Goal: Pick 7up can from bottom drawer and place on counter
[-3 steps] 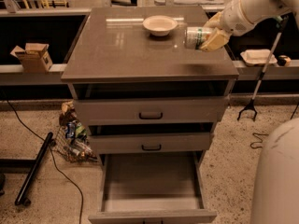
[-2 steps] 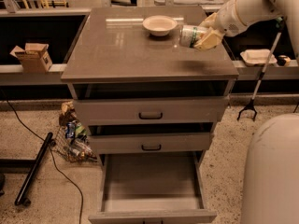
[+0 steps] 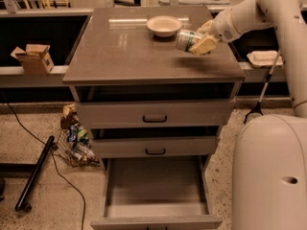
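Camera view shows you the tool (image 3: 200, 42) opening around the 7up can (image 3: 184, 38), which is tipped on its side just above the desk (image 3: 124, 56), near the right edge. The can hangs just right of the cream bowl (image 3: 164, 25). The bottom drawer (image 3: 156, 186) stands pulled open below.

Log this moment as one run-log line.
phase: placing | gripper: over counter, opening around 7up can | 7up can: tilted, beside bowl | bottom drawer: open, can not inside
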{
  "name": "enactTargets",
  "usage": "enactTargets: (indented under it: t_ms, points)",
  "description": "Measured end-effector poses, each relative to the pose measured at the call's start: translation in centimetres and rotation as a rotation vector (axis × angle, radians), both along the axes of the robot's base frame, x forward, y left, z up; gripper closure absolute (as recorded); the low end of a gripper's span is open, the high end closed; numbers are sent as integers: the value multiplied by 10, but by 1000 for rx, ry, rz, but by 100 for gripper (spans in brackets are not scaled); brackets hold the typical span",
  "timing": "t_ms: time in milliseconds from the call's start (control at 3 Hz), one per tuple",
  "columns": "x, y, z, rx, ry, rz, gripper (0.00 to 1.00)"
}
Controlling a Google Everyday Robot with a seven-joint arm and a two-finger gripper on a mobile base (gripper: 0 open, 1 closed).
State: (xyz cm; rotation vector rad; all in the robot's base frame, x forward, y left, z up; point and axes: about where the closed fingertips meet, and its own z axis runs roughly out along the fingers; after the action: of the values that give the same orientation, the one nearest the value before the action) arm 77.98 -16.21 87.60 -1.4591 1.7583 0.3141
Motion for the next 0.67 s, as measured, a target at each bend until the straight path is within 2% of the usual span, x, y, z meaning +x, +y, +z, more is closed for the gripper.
enactTargets:
  t_ms: [667]
  points:
    - [10,11,-12,60,29,16,12]
